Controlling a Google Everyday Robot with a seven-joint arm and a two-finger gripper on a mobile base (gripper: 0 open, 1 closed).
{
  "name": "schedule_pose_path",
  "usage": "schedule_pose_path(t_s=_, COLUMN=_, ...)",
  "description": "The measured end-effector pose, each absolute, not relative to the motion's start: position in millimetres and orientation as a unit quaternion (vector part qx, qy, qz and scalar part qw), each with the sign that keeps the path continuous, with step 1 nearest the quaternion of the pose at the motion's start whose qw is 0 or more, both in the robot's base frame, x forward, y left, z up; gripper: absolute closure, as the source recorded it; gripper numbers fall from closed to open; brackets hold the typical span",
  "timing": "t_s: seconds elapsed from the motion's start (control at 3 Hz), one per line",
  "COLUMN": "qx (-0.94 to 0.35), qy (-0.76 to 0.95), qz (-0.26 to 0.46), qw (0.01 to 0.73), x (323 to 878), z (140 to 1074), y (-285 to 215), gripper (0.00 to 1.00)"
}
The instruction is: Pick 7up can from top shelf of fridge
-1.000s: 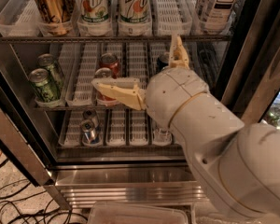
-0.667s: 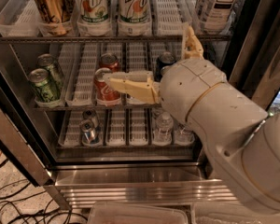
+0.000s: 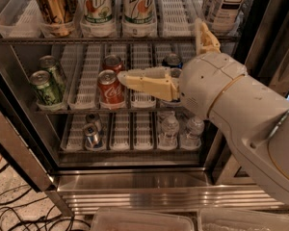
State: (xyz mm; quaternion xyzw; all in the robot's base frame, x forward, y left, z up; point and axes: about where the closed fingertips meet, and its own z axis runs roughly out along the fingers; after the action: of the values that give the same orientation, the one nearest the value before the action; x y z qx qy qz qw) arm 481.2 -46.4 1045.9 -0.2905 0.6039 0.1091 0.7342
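Note:
Two 7up cans [image 3: 97, 5] [image 3: 137, 5] stand side by side in white lane trays on the top shelf [image 3: 111, 40] of the open fridge [image 3: 135, 177]. A bronze-gold can [image 3: 51, 6] stands to their left. My gripper [image 3: 159, 49] is open in front of the middle rack, below and to the right of the 7up cans. One finger [image 3: 144, 80] points left over the red cans. The other [image 3: 204, 35] points up to the top shelf's edge. It holds nothing.
A tea bottle [image 3: 229, 4] stands at the top right. The middle rack holds green cans [image 3: 45, 88], red cans [image 3: 110, 88] and a blue can [image 3: 172, 60]. The bottom rack holds small cans [image 3: 92, 133] and water bottles [image 3: 169, 129]. Cables [image 3: 9, 211] lie on the floor.
My arm and gripper have moved right and slightly up, nearer the top shelf's edge. The cans have not moved.

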Motion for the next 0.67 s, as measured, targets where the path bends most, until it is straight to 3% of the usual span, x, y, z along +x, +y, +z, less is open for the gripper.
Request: schedule_pose_path(t_s=0.67, qx=-0.306, qy=0.608, qz=0.108, qw=0.724, x=513, z=1057, y=-42, gripper=0.0)
